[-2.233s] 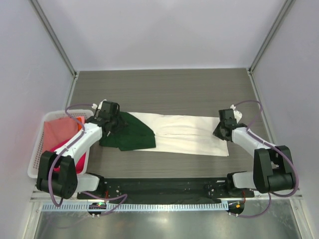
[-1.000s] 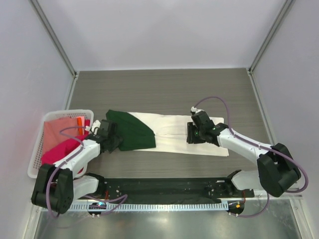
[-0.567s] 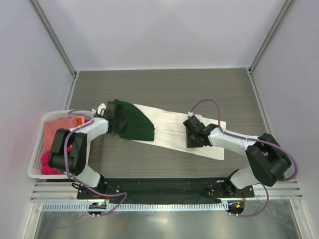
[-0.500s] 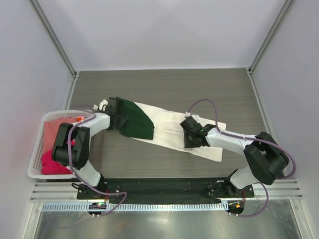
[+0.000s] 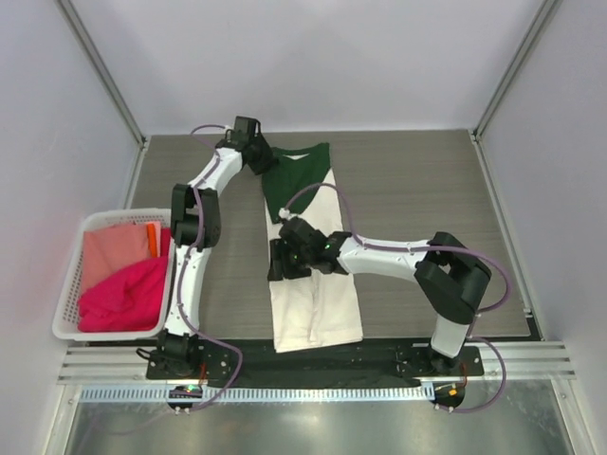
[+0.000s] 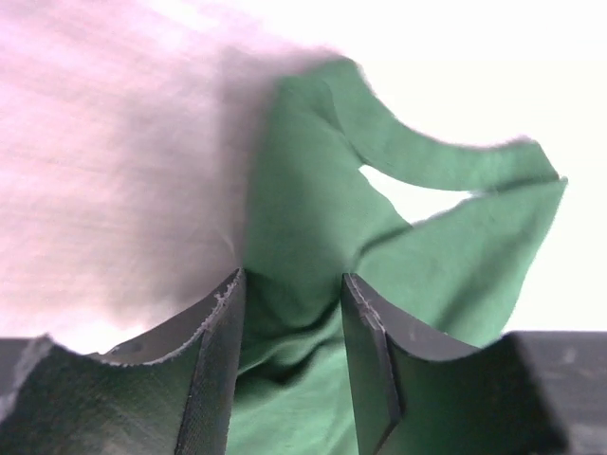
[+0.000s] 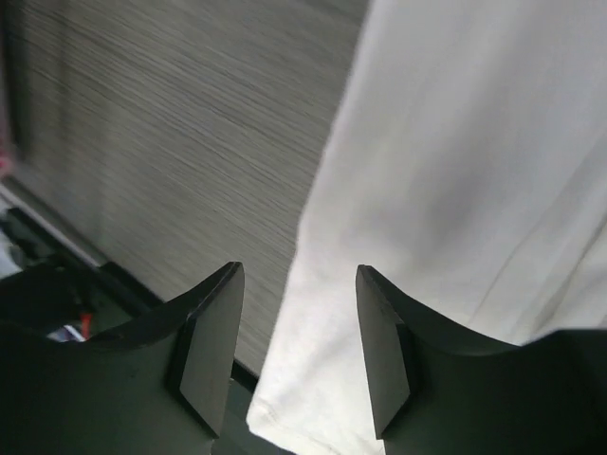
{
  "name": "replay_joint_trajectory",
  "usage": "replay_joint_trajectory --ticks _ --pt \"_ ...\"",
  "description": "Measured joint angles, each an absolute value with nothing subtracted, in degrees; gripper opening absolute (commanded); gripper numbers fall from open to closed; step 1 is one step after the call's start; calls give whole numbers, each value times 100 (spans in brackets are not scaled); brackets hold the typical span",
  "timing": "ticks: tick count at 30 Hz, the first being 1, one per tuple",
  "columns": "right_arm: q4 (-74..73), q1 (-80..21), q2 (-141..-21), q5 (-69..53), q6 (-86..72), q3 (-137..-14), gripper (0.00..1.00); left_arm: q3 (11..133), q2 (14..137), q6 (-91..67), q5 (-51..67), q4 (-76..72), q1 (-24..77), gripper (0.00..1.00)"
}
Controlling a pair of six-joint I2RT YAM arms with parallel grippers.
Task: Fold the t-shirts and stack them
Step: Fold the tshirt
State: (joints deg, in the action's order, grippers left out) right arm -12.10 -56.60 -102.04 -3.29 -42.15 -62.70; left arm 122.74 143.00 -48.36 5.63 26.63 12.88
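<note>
Grey wood-grain table [image 5: 427, 190] right of the basket [image 5: 66, 284] bears the cream-and-green t-shirt [image 5: 318, 303], left gripper [image 5: 258, 156] pinching its green far end, right gripper [image 5: 282, 263] half-open, empty, at its basket-side edge.

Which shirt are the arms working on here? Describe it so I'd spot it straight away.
On the grey wooden table, a long narrow t-shirt runs down the middle from near edge toward the far wall. It is cream with dark green at its far end, unlike the magenta shirt and salmon shirt in the white basket at left.
</note>
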Motion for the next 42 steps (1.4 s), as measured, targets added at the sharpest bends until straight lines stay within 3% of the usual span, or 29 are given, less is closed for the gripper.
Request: replay_joint_trajectory --ticks 4,8,12,16,21,28,32,36,42 --pt "-1219 -5288 -10068 -600 -4056 -6836 56 13472 15050 -4797 930 2897 1260 48" --pt "-1225 -4318 -9773 -1022 -3865 -6910 56 13614 15222 -5068 1328 2685 1177 50" --pt "-1256 -3225 -9623 -1216 -3575 -6879 59 13520 15242 -5223 1678 2287 1046 75" --pt "-1297 -2526 -9695 -1590 -3393 -6858 69 13255 15104 -5286 1861 1890 947 82" --pt "-1280 -1966 -10556 -2014 -3258 -7402 69 12626 14691 -5227 1920 1811 902 79" --pt "-921 -1380 -12040 -2565 -3356 -8418 63 10543 13139 -4982 2001 1518 849 75" --pt "-856 -1127 -12676 -2720 -3448 -9013 61 9712 12453 -4928 2014 1288 849 64" --pt "-753 -1002 -13168 -2882 -3562 -9594 57 9470 12427 -4995 2078 1079 851 55" --pt "-139 -1028 -13699 -3426 -3983 -10001 50 9432 12921 -5196 2206 897 851 51"
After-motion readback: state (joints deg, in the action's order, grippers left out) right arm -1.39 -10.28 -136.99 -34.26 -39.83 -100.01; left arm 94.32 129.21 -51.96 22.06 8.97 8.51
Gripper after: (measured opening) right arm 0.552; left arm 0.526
